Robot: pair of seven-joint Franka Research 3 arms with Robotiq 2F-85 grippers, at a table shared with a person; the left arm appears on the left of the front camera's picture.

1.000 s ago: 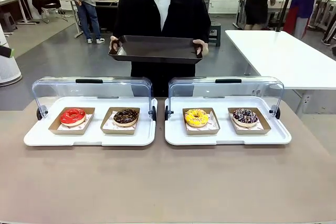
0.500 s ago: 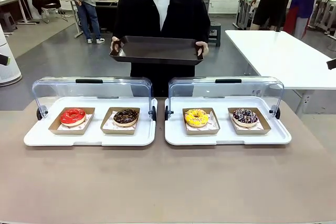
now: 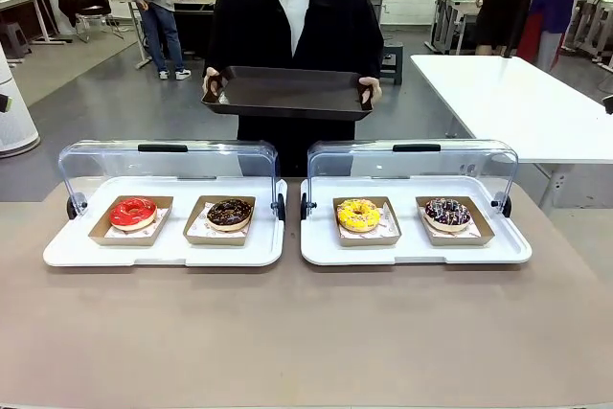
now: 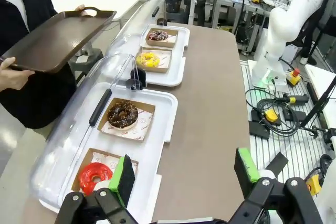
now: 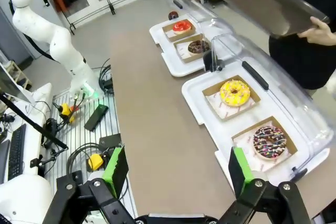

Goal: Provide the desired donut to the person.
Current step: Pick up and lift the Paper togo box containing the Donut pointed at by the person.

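The person [image 3: 287, 16] stands at the far side holding a dark tray [image 3: 285, 91] level with both hands. Four donuts sit in cardboard trays on two white display trays: red [image 3: 132, 212], chocolate [image 3: 229, 213], yellow [image 3: 358, 215] and dark sprinkled [image 3: 447, 212]. In the left wrist view my left gripper [image 4: 185, 174] hangs open above the table's near end, beside the red donut [image 4: 95, 176] and chocolate donut [image 4: 122, 115]. My right gripper [image 5: 177, 170] is open too, high over the table edge near the sprinkled donut [image 5: 269, 141] and yellow donut [image 5: 234, 92].
Each white display tray [image 3: 172, 251] [image 3: 412, 251] has a clear hinged lid [image 3: 168, 162] [image 3: 412, 160] raised at its back. A white table [image 3: 522, 102] stands at the right. Bare brown tabletop [image 3: 306, 332] lies in front of the trays.
The person has kept the dark tray at about the same height. People in the background have walked on. The donuts have not moved.
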